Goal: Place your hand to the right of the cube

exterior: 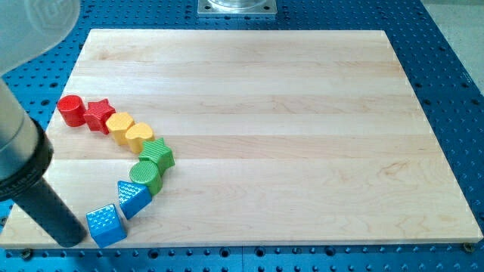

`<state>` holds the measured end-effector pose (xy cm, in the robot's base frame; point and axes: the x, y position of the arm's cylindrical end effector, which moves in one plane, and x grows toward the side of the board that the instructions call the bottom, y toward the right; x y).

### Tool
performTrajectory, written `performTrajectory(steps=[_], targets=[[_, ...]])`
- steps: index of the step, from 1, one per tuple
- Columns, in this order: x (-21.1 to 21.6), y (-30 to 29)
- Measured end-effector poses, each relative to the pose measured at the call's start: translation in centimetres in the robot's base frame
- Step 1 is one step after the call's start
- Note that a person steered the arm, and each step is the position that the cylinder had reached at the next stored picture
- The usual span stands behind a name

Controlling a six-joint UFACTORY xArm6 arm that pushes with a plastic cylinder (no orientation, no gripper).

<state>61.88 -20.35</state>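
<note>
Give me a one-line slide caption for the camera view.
My tip sits just left of the blue cube, last in an arc of eight coloured blocks on the wooden board.

– that counter (pixel 287 136), pale wood?
– yes, smooth and matt, grain showing. the blue cube (pixel 106 226) looks like dotted plastic, slightly glossy. the rod (pixel 45 208) is dark and matt.

It looks like a lab — a blue metal table (pixel 446 68) full of little holes holds a wooden board (pixel 287 136), and a metal base (pixel 237 7) sits behind.
</note>
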Motion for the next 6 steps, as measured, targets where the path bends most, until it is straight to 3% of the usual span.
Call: performTrajectory(steps=[2,5,6], targets=[[-0.9,9.7],[-7.0,13.7],[-8.3,21.2]])
